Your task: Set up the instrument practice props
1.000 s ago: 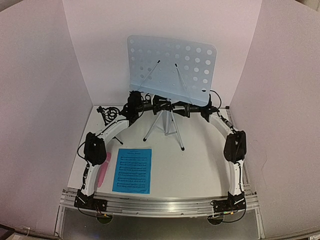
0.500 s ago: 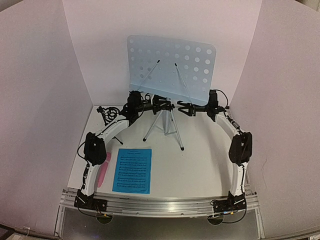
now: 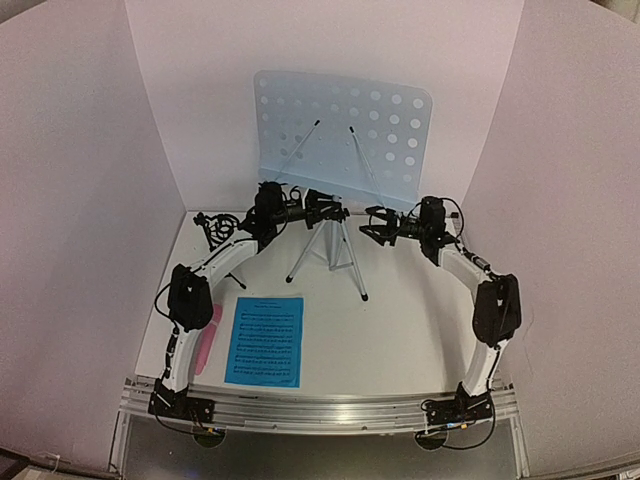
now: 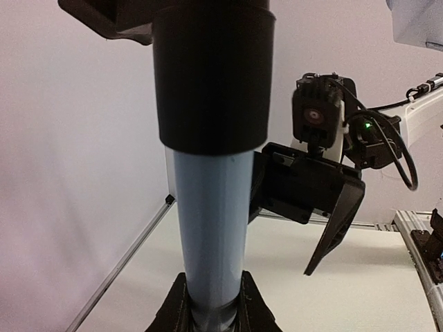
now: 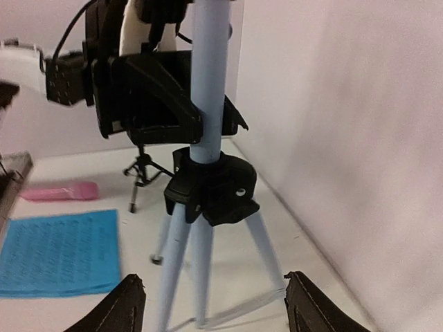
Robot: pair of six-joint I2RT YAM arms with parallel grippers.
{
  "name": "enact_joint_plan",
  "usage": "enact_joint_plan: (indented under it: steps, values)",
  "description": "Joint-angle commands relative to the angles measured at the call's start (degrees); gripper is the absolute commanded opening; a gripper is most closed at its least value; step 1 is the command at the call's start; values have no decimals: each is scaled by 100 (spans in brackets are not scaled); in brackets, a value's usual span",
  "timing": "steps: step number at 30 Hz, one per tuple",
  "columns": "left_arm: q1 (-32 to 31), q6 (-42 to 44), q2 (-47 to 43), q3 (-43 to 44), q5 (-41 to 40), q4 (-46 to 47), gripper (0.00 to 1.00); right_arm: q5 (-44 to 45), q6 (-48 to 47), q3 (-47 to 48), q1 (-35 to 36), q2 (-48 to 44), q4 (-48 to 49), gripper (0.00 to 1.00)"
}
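Observation:
The pale-blue perforated music stand [image 3: 345, 135] stands upright on its tripod [image 3: 330, 255] at the back of the table. My left gripper [image 3: 325, 212] is shut on the stand's pole [image 4: 211, 228], its fingers [image 4: 257, 308] pressed against both sides. My right gripper [image 3: 375, 226] hangs open just right of the pole, apart from it; in its own view the fingertips [image 5: 131, 304] stand wide with the tripod's black collar [image 5: 214, 187] ahead. A bright-blue sheet-music page [image 3: 264, 340] lies flat at front left. The pink microphone [image 3: 207, 338] lies left of it. The small black mic stand [image 3: 212, 228] sits at back left.
White walls close in the table on the left, back and right. An aluminium rail [image 3: 320, 405] runs along the near edge, carrying both arm bases. The tripod's legs [image 5: 180, 256] spread over the middle of the table.
My right gripper has opened, let go of the stand's pole and drawn back to the right, its elbow swinging outward. The left gripper has kept its hold on the pole.

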Motion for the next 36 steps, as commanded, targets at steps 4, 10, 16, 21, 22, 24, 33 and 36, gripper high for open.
enact_joint_plan:
  steps: [4,10,16,21,22,24,33,36]
  values:
    - [13,-52,44,159,42,62,0,935,-3370,350,221,232,863,64]
    - [21,-75,86,275,1,14,0,1070,-4636,588,385,431,529,59]
    - [22,-87,140,442,49,-31,0,998,-5871,1137,401,524,-815,55]
    - [19,-96,173,485,26,-11,0,884,-6071,1354,455,598,-1100,48]
    - [21,-101,184,499,29,-11,0,862,-6074,1408,474,624,-1136,46]
    - [22,-102,214,541,25,-17,0,816,-6117,1507,504,710,-1226,42]
    - [19,-71,196,529,-3,-21,0,654,-5843,1812,605,960,-1316,26]
    - [23,-71,181,502,-13,-8,0,587,-5816,1768,613,918,-1340,20]
